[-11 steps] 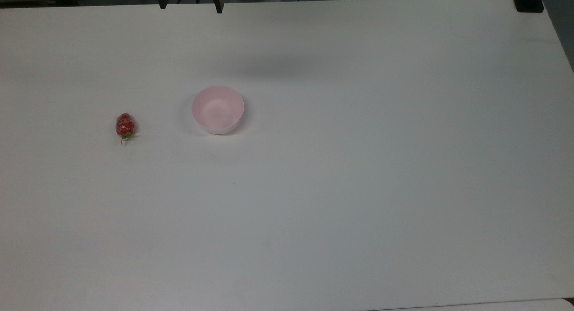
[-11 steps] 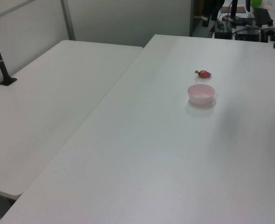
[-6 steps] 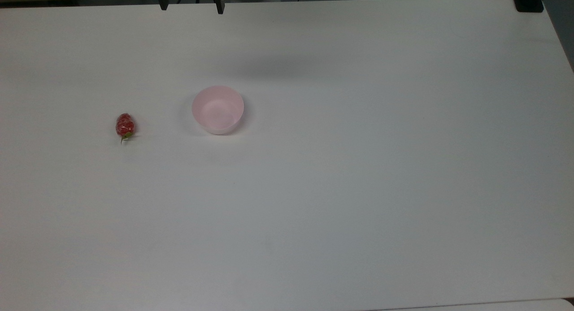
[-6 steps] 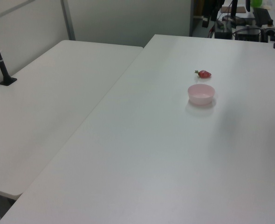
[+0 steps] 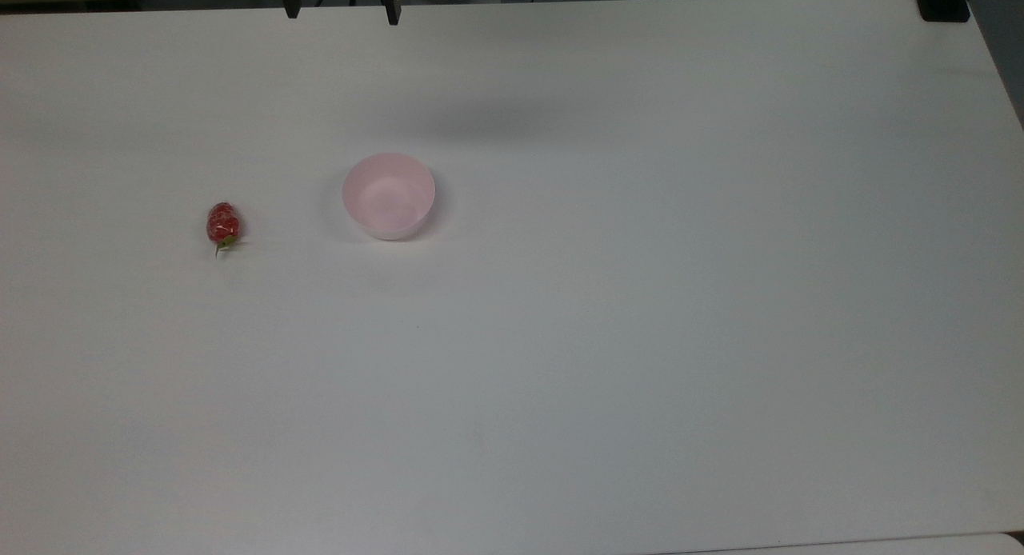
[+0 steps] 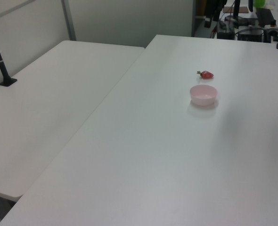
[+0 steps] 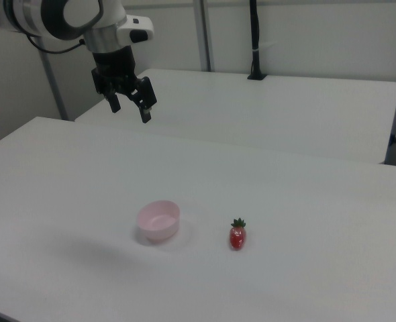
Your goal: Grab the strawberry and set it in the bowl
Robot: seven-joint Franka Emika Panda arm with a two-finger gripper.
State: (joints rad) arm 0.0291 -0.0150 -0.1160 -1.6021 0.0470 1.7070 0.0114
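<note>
The strawberry (image 5: 222, 224) lies on its side on the white table (image 5: 640, 299), at the top view's left, its green cap pointing toward the near edge. The pale pink bowl (image 5: 389, 195) stands upright to its right, a bowl's width away, with nothing in it. In the right view the strawberry (image 7: 237, 236) is right of the bowl (image 7: 158, 221); in the left view the strawberry (image 6: 206, 74) lies just beyond the bowl (image 6: 203, 94). My gripper (image 7: 131, 113) hangs open high above the table, behind and left of the bowl in the right view. Its fingertips (image 5: 391, 15) poke in at the top view's upper edge.
A second white table (image 6: 59, 94) adjoins this one, with a black post (image 6: 0, 61) clamped at its far side. A black clamp (image 5: 944, 3) sits on the top view's upper right table corner. Cables and equipment (image 6: 252, 19) stand beyond the table's end.
</note>
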